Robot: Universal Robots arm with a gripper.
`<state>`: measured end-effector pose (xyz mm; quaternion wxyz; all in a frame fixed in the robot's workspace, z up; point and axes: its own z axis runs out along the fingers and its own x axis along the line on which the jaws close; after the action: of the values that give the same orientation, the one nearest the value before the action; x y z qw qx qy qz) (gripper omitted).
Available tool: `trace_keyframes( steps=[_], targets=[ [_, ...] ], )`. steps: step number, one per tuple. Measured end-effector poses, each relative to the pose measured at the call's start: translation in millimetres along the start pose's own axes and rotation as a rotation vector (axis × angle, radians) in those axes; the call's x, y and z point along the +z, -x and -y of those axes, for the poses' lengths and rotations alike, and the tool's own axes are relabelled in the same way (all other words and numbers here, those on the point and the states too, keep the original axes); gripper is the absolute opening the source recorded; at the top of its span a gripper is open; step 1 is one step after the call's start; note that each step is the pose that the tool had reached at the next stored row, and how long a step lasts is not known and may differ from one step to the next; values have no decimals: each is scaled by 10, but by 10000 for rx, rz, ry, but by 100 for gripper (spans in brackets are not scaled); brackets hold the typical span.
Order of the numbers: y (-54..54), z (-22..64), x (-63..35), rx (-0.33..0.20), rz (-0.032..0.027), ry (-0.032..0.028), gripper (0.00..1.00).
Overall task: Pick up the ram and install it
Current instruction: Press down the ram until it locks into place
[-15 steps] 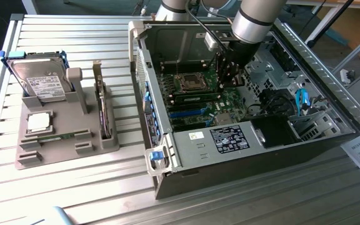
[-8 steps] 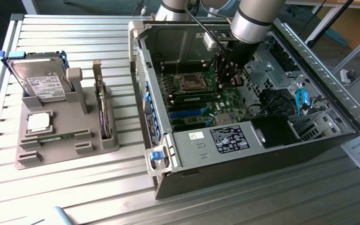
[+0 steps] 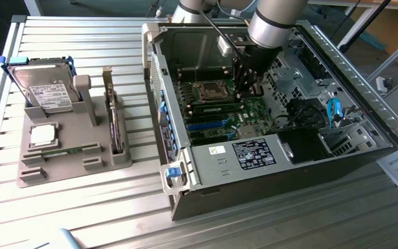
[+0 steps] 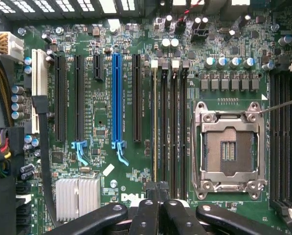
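Gripper (image 3: 249,89) inside case (image 3: 365,104), frame centre, closed — nothing visibly held. Ram (image 4: 154,127) in slot beside socket (image 4: 229,147) — still needs pressing down; closed gripper goes over its end next.

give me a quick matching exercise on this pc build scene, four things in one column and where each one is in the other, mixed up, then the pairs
Things:
1. hard drive
2. processor chip
3. gripper
4. CPU socket

Places:
A. on the motherboard, empty, its metal frame around it
B. inside the open computer case, above the motherboard
C. upright at the back of the grey holder
D. flat on the grey holder, in front of the hard drive

Pairs: 1-C, 2-D, 3-B, 4-A
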<state>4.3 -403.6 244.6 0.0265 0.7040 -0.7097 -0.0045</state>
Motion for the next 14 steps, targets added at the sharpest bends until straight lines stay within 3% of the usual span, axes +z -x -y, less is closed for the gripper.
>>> trace_keyframes(
  steps=[14],
  targets=[
    [-1, -179, 8, 2, 0, -34, 11]
  ],
)
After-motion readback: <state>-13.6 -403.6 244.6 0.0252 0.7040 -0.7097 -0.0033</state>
